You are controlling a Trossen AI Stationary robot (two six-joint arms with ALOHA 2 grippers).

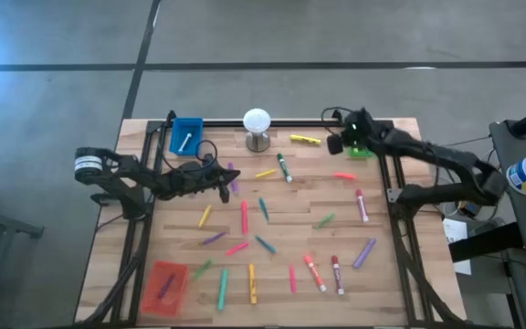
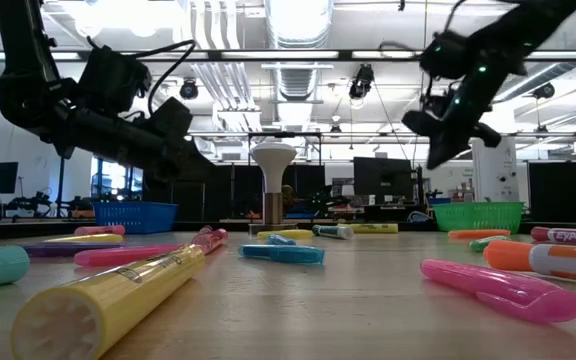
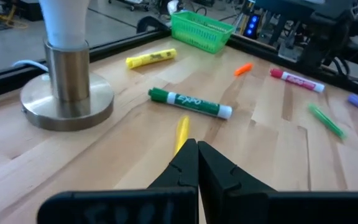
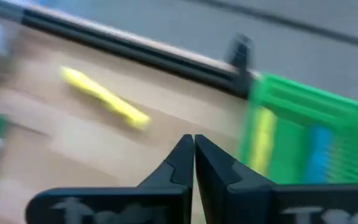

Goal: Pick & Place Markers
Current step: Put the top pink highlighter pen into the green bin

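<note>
High view, from overhead: my right gripper (image 1: 343, 143) hangs shut and empty beside the green tray (image 1: 362, 150) at the far right corner of the tabletop (image 1: 386, 265), while my left gripper (image 1: 226, 184) waits, also shut on nothing, over the boards just in front of the blue tray (image 1: 186, 135). The markers (image 1: 281, 238) lie scattered over the wood, most of them well apart from either arm; a red tray (image 1: 164, 282) sits at the near left corner and a white ball on a metal stand (image 1: 257, 129) at the far edge.

Low view, at board level: a yellow marker (image 2: 108, 297) and a pink marker (image 2: 503, 288) lie closest to the lens, and both arms ride high above the surface.

Left wrist view: my fingers meet tip to tip, with a green marker (image 3: 190, 103) and a yellow one just beyond them, near the stand's base.

Right wrist view: closed fingers again, the green tray alongside already holding a yellow and a blue stick.

The risk, as I judge it: these round sticks roll, so a descent slightly off-centre could nudge one away or pinch it by the end; the stand is near enough to my left arm to be clipped.

The tabletop is pale butcher-block, framed by dark rails; behind it, a bright workshop with ceiling lights and monitors
</note>
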